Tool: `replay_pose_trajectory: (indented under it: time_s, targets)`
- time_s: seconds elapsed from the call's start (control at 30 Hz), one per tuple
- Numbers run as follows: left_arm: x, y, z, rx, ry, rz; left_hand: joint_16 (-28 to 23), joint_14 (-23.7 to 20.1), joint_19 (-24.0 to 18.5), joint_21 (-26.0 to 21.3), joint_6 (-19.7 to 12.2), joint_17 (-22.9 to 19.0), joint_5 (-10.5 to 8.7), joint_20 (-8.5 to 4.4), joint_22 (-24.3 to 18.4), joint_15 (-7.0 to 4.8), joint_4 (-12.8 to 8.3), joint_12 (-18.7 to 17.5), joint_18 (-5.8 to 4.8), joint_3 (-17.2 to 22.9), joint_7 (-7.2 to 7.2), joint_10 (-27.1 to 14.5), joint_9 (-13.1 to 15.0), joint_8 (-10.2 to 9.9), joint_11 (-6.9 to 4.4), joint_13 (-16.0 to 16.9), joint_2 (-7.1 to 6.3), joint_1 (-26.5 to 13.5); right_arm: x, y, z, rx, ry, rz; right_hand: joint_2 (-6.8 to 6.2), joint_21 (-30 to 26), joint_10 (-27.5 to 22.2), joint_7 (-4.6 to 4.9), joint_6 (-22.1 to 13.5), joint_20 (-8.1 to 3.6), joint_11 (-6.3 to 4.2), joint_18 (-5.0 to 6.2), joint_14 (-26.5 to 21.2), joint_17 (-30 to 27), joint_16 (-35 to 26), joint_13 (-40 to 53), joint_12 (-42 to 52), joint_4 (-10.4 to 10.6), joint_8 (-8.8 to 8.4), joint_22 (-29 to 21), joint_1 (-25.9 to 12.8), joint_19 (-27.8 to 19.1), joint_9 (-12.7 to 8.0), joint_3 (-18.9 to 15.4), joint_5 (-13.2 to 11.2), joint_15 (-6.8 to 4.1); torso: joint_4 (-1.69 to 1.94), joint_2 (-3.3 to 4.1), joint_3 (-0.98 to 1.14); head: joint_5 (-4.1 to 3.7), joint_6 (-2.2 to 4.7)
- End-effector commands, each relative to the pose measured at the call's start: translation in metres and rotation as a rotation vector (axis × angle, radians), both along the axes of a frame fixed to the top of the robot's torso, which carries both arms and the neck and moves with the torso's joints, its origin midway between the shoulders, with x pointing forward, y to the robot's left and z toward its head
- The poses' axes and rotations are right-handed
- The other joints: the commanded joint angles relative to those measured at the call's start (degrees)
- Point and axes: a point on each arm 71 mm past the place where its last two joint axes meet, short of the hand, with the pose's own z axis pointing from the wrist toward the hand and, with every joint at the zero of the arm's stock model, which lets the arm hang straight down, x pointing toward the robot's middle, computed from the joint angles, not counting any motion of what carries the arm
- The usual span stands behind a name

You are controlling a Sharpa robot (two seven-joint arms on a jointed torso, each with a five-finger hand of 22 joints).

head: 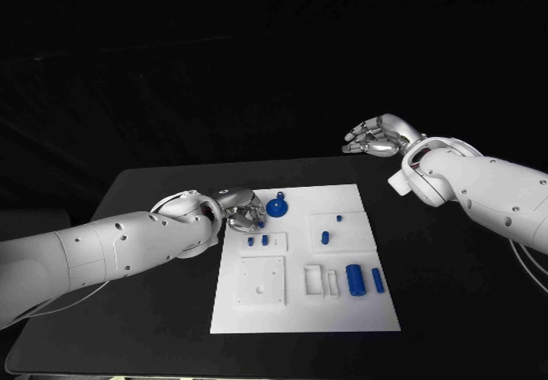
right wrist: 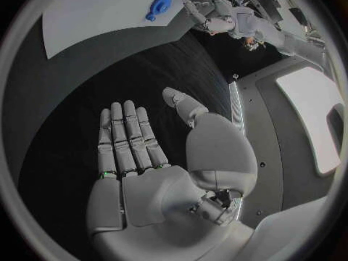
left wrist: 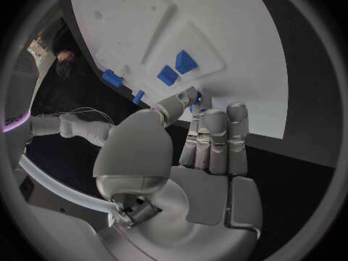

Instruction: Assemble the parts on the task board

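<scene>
Blue, the small plastic part (left wrist: 196, 97) sits pinched at the left hand (head: 234, 207) fingertips, over the white task board (head: 343, 317) left edge, near two blue blocks (left wrist: 176, 68). Right hand (head: 380, 136), fingers spread and empty, hovers well apart.

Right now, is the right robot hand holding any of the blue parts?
No. In the right wrist view the right robot hand is flat and open above the black table, with nothing in its palm or fingers.
</scene>
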Motion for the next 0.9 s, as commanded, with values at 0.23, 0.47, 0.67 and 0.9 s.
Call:
replay_pose_trajectory:
  time_s: [0.23,0.47,0.67,0.9]
  targets:
    - [-0.0020,-0.0004,-0.0039,0.028,0.018,-0.006,0.02,-0.64,-0.34,0.20,-1.06,0.05,-0.47,-0.19,0.89,0.34,-0.47,-0.94,4.09,0.03,0.80,-0.61,-0.48,-0.72,0.58,-0.35,-1.45,0.12,-0.0007,0.0007,0.0002,0.000,-0.003,0.013,0.40,-0.31,0.42,0.08,-0.33,-0.03,0.11,-0.66,-0.07,-0.10,0.36,-0.08,-0.38,-0.03,0.24,0.08,-0.21,0.52,-0.08,-0.19,0.20,0.16,0.00,-0.02,0.03,-0.06,0.05]
    - [-0.0021,0.0015,-0.0013,0.012,-0.012,0.003,-0.38,-1.57,-0.90,-0.05,-3.94,-0.06,-0.71,0.28,0.86,0.89,-1.38,-1.40,4.11,0.06,1.09,-2.12,-1.26,-2.09,1.15,-0.72,-3.65,1.04,-0.0009,-0.0007,0.0003,-0.001,-0.003,0.011,0.38,-0.33,0.41,0.08,-0.33,-0.02,0.11,-0.66,-0.08,-0.11,0.36,-0.08,-0.39,-0.04,0.24,0.10,-0.21,0.52,-0.08,-0.20,0.20,0.16,-0.02,0.02,0.00,-0.12,0.11]
    - [-0.0017,0.0037,0.0013,-0.005,-0.041,0.009,-0.30,-1.71,-0.92,-0.13,-5.80,-0.01,-0.73,0.63,0.81,1.20,-1.11,-1.22,4.29,0.14,1.04,-2.98,-1.74,-2.72,1.45,-0.91,-4.40,1.32,-0.0020,-0.0007,-0.0006,0.000,-0.001,0.014,0.37,-0.35,0.41,0.08,-0.34,-0.03,0.12,-0.65,-0.08,-0.13,0.37,-0.08,-0.40,-0.05,0.24,0.11,-0.20,0.52,-0.09,-0.20,0.20,0.16,0.00,0.02,-0.03,-0.20,0.14]
    - [-0.0008,0.0067,0.0028,-0.016,-0.062,0.023,-0.24,-1.60,-0.76,-0.11,-6.37,0.01,-0.68,0.67,0.79,1.18,-0.97,-1.08,4.42,0.22,1.07,-2.95,-1.87,-2.82,1.44,-0.88,-4.57,1.56,-0.0024,-0.0030,-0.0024,-0.002,0.006,0.009,0.37,-0.40,0.39,0.08,-0.37,-0.03,0.12,-0.65,-0.11,-0.16,0.37,-0.09,-0.42,-0.11,0.23,0.14,-0.14,0.52,-0.10,-0.18,0.17,0.17,0.01,0.01,-0.02,-0.22,0.17]
